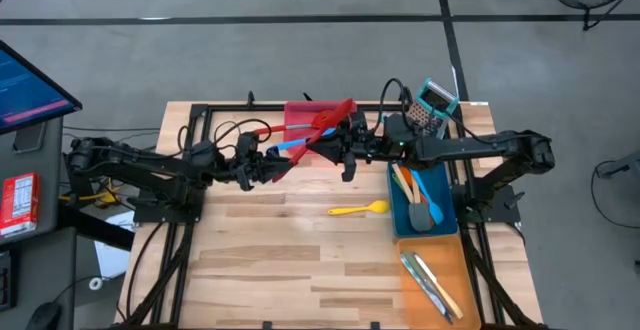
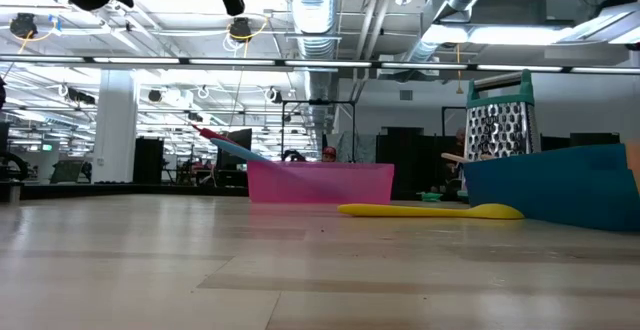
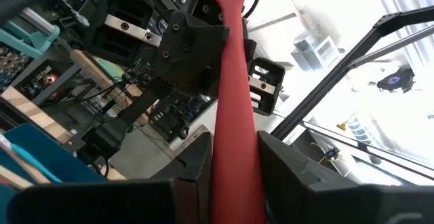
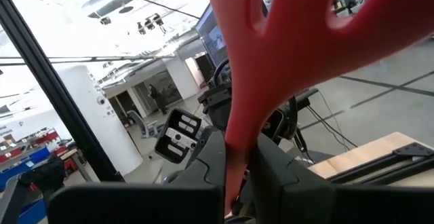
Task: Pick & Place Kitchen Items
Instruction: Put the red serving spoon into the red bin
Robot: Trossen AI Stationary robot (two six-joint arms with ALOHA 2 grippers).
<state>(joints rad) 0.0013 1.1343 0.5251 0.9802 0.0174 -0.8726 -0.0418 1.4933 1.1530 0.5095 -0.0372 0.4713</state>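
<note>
A red slotted turner (image 1: 330,120) hangs in the air over the table's far middle, between my two grippers. My left gripper (image 1: 278,167) comes from the left and is shut on its handle. My right gripper (image 1: 335,150) comes from the right and is shut on it nearer the slotted head (image 4: 298,20). Behind them stands a red tray (image 1: 300,113); a blue utensil (image 2: 235,148) leans on its rim, handle up. A yellow spoon (image 1: 358,208) lies flat on the table. My left gripper pinches the turner's handle (image 3: 234,149) between its two fingers, which lie across it. The handle runs away from the fingers toward the right gripper, and the turner is clear of the table. My right gripper pinches the narrow neck (image 4: 237,139) just below the slotted head between its two fingers. It comes from the table's right, about level. The head stands up beyond the fingers, clear of the table.
A blue tray (image 1: 440,225) with several utensils and an orange tray (image 1: 455,270) with cutlery stand at the right. A metal box grater (image 1: 432,108) stands at the far right. The near and left parts of the wooden top are bare.
</note>
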